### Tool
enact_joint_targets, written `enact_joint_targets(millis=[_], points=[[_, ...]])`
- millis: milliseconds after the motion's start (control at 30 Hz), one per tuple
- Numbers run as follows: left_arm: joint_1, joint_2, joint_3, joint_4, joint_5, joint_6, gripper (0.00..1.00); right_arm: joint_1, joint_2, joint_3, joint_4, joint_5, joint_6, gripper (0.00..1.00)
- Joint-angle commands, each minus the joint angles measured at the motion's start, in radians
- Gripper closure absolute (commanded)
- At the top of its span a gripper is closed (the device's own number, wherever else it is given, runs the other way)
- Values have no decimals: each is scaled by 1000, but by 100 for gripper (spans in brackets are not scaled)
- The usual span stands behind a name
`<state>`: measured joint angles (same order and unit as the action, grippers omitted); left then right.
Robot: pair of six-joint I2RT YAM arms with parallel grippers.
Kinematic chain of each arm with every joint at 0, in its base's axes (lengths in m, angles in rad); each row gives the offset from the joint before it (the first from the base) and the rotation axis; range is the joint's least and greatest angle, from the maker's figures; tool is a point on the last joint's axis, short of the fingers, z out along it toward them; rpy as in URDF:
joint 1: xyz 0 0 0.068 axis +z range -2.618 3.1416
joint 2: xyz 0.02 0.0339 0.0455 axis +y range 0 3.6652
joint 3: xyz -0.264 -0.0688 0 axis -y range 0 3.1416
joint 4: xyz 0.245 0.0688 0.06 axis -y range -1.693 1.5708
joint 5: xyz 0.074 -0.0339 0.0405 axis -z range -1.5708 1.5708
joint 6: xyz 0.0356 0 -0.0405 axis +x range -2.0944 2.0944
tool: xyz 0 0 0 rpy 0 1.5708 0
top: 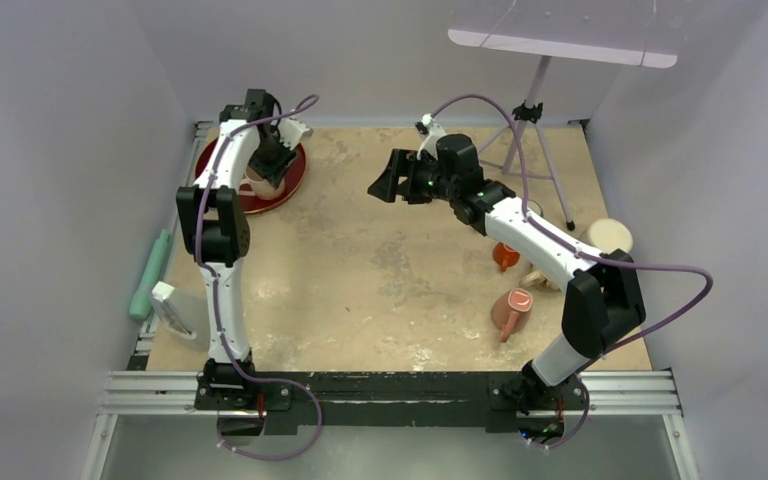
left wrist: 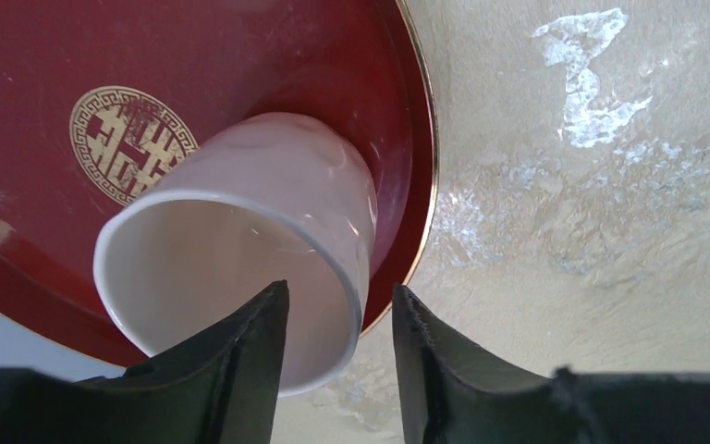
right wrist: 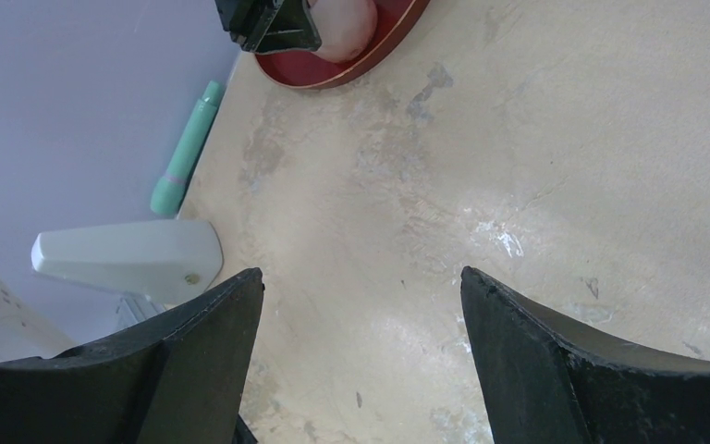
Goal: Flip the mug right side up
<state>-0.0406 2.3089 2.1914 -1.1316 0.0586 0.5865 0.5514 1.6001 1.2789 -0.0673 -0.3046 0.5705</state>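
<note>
A pale pink mug (left wrist: pixel 268 185) lies tilted on a red plate (left wrist: pixel 240 55) with a gold emblem, its mouth toward the left wrist camera; it shows in the top view (top: pixel 258 186) too. My left gripper (left wrist: pixel 340 301) is open and straddles the mug's rim, with one finger (left wrist: pixel 240 351) inside the mouth and the other outside over the table. A small gap shows on both sides of the wall. My right gripper (top: pixel 385 188) is open and empty above the middle of the table (right wrist: pixel 362 282).
A second pink mug (top: pixel 511 310) stands upside down at the right front, with an orange object (top: pixel 505 256) and a beige round lid (top: pixel 608 236) behind it. A green tool (top: pixel 150 275) and a white object (top: pixel 172 308) lie at the left edge. A tripod (top: pixel 530 120) stands at the back.
</note>
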Motion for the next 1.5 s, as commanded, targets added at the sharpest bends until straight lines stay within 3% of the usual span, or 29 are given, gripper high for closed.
enact_joint_targets(millis=[0, 200, 367, 433, 567, 700, 1167, 1467], points=[[-1, -60, 30, 57, 2, 1, 45, 1, -42, 20, 10, 14, -23, 17], [-17, -214, 5, 64, 66, -75, 34, 2, -48, 19, -8, 17, -49, 18], [-146, -433, -268, 131, 32, -23, 36, 2, -49, 8, 0, 16, -53, 18], [-168, -480, -376, 160, 15, -4, 44, 1, -49, 10, -7, 19, -54, 18], [-167, -436, -445, 132, -110, 9, 84, 2, -64, 3, -23, 54, -59, 18], [-142, -377, -518, 210, -244, 37, 100, 1, -73, -2, -28, 76, -72, 18], [-82, -160, -477, 452, -432, 124, 100, 0, -80, -10, -47, 110, -86, 18], [-76, -36, -357, 622, -461, 212, 100, 1, -73, 17, -102, 131, -106, 18]])
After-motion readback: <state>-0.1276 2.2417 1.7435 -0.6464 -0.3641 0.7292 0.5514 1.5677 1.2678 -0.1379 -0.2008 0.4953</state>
